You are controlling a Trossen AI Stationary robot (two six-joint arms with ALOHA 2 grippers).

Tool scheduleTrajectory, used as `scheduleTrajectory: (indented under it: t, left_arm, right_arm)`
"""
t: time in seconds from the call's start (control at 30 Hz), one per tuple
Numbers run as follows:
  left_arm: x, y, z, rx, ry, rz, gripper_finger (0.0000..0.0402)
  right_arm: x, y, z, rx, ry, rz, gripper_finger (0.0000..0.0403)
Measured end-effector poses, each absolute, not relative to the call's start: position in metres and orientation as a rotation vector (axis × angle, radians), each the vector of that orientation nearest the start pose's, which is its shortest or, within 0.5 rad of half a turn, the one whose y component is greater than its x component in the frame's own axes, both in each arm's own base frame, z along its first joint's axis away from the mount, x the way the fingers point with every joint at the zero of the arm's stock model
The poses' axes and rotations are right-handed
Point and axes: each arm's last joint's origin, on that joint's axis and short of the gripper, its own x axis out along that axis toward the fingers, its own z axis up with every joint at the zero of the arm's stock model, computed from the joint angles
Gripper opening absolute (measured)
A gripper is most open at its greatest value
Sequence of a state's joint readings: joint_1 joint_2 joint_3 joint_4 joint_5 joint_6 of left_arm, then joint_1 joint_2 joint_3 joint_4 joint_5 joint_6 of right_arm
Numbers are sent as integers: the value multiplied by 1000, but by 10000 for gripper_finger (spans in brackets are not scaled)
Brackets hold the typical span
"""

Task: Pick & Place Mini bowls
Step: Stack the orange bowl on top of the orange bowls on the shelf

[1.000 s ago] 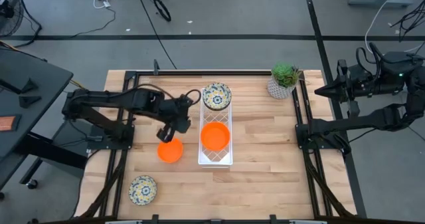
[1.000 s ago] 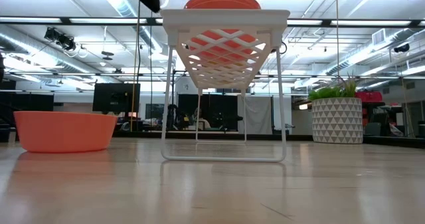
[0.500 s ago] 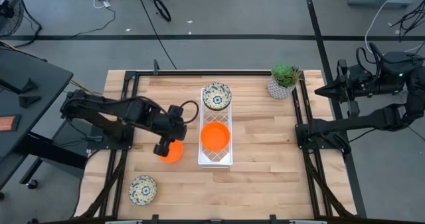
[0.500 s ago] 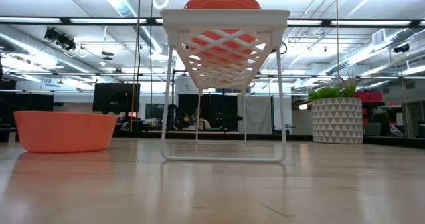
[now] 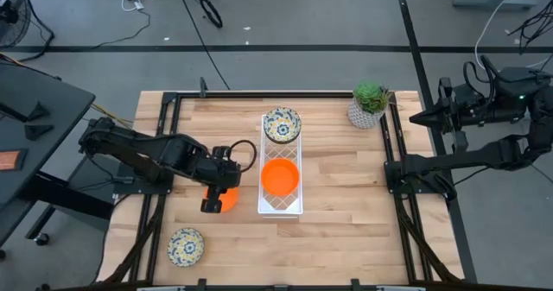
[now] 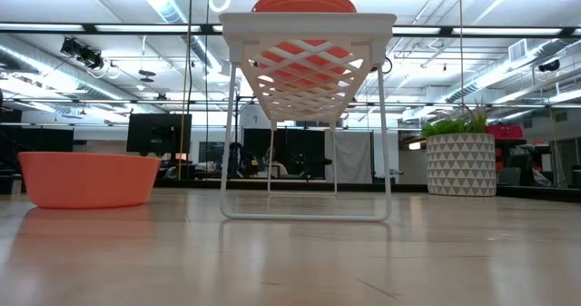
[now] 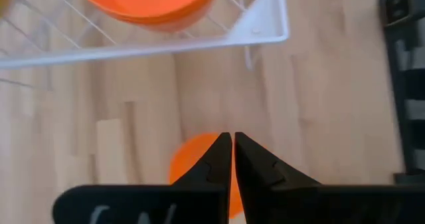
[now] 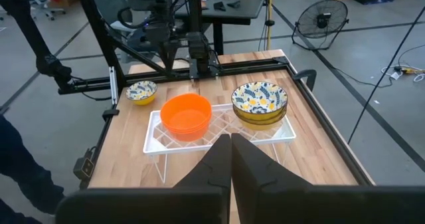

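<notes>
An orange mini bowl (image 5: 226,197) stands on its base on the table, left of the white wire rack (image 5: 282,206). My left gripper (image 5: 211,206) hangs above this bowl's near-left rim, clear of it, fingers shut with nothing between them (image 7: 232,151). The rack holds stacked orange bowls (image 5: 280,177) at its near end and stacked floral bowls (image 5: 282,124) at its far end. Another floral bowl (image 5: 186,246) sits near the table's near-left corner. My right gripper (image 8: 230,143) waits shut, off the table's right edge.
A potted green plant (image 5: 370,104) stands at the far right of the table. The rack stands on thin legs (image 6: 227,143), raised above the tabletop. Bare wood lies right of the rack and along the near edge (image 5: 346,239).
My left gripper has gone from beside the rack's left side toward the table's near edge, ending over the orange bowl on the table, and it has rolled about its own axis. In the low view it has left the picture's top. The bowls have not moved.
</notes>
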State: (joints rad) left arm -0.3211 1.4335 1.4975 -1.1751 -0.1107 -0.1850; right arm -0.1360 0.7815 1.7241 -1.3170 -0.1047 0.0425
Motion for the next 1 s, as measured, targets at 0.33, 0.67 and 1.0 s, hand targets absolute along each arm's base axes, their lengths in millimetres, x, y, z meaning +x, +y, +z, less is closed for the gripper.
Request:
scheduleTrajectory:
  t: [0.33,0.67,1.0]
  left_arm:
    - [250,-83,352,-161,1169,-13,26]
    - [240,-80,334,-301,1309,153,25]
    - [220,-76,286,-417,1452,271,26]
  right_arm:
    - [18,1,488,87,371,-39,11]
    - [18,1,488,87,371,-39,11]
    - [18,1,488,87,371,-39,11]
